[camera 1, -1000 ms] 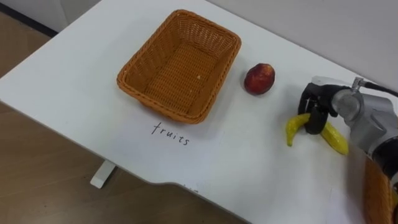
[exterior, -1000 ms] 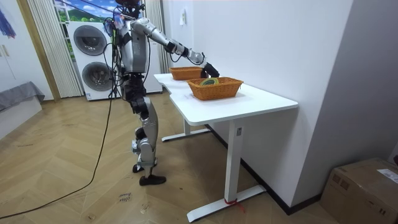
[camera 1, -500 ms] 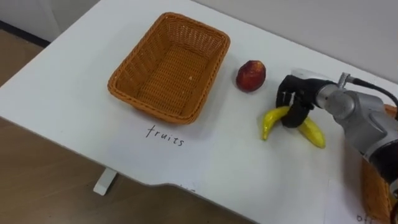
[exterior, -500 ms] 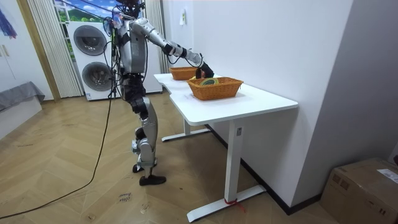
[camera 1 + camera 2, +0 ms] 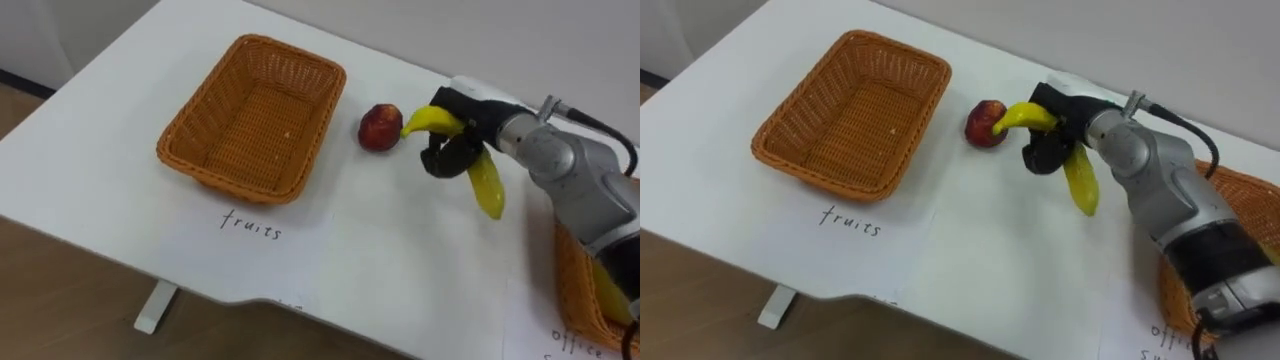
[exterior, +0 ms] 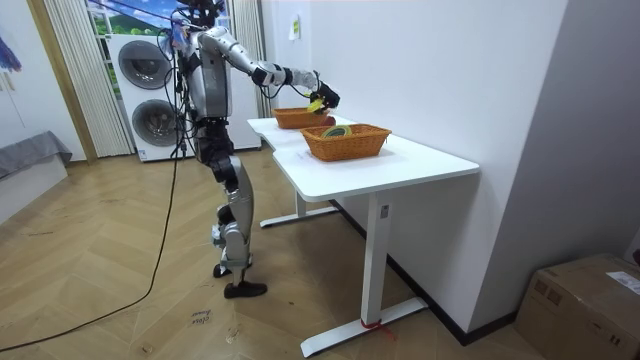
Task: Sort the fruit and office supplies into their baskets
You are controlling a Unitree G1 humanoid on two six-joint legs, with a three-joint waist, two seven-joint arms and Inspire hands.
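Left eye view: my right hand is curled round the banana (long end hanging below my fingers). A red fruit lies just left of them, with the wicker basket beyond. Room view: I hold the banana above the table. Right eye view: another basket sits to my fingers' right.

Lighting is bright, even and diffuse across the white table. A soft, faint shadow runs along the near side of the basket. The right hand and banana are evenly lit. Room view: equally bright.
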